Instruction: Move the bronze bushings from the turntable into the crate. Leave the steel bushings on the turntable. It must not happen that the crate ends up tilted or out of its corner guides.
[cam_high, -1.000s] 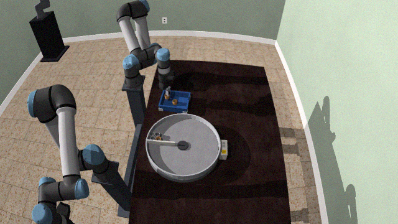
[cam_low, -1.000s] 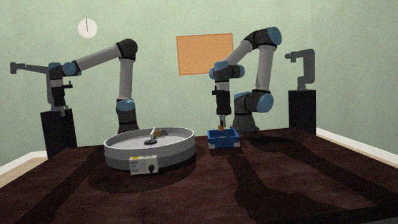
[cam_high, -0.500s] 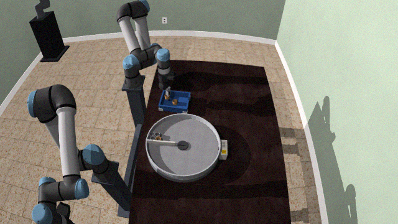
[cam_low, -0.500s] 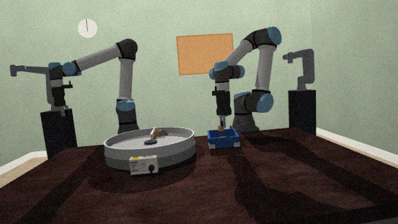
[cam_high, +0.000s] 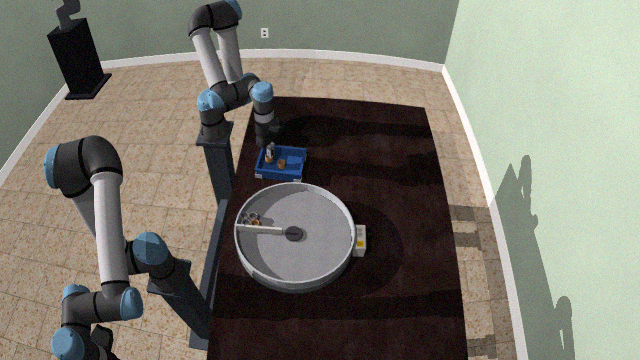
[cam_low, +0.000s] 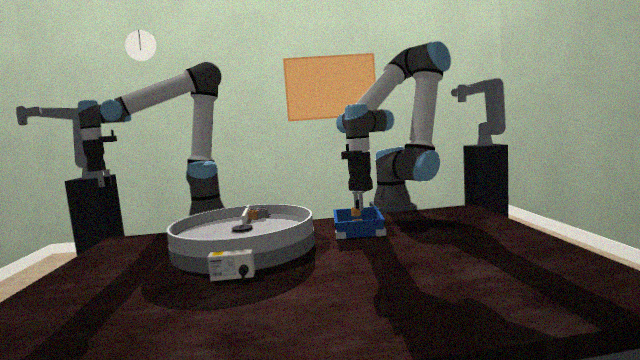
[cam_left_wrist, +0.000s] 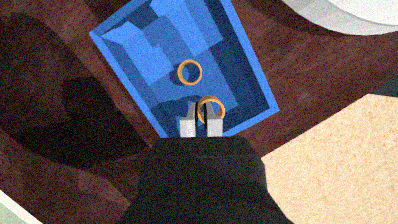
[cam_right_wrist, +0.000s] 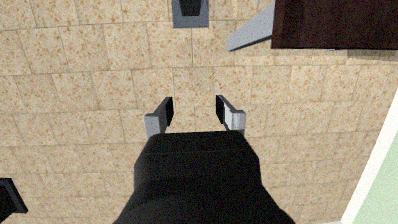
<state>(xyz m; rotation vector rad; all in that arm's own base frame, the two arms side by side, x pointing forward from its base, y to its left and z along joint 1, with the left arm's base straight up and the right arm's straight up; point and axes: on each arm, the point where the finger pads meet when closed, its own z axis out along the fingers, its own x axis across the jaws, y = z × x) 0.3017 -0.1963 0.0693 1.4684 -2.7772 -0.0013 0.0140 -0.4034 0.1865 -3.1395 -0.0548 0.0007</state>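
While left gripper (cam_high: 270, 149) (cam_low: 358, 206) (cam_left_wrist: 201, 104) has jaws clamped on bronze bushing (cam_high: 269, 159) (cam_low: 356, 212) (cam_left_wrist: 223, 111) | right gripper (cam_low: 103, 183) (cam_right_wrist: 195, 98): jaws apart | pale bar (cam_high: 260, 229) (cam_low: 245, 215) crosses turntable (cam_high: 300, 286) (cam_low: 295, 235) (cam_left_wrist: 345, 26) | dark surface (cam_high: 375, 150) (cam_low: 325, 320) (cam_left_wrist: 285, 75) (cam_right_wrist: 340, 25)

robotics workcell, two arms (cam_high: 107, 225) (cam_low: 425, 110) at a dark table (cam_high: 380, 200) (cam_low: 320, 300), turntable (cam_high: 310, 260) (cam_low: 280, 245), tiled floor (cam_high: 145, 165) (cam_right_wrist: 110, 90), green walls (cam_high: 550, 100) (cam_low: 250, 30)

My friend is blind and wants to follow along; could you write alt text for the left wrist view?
A pincer grips the wall of an orange ring over a blue crate; a second orange ring sits inside the crate.
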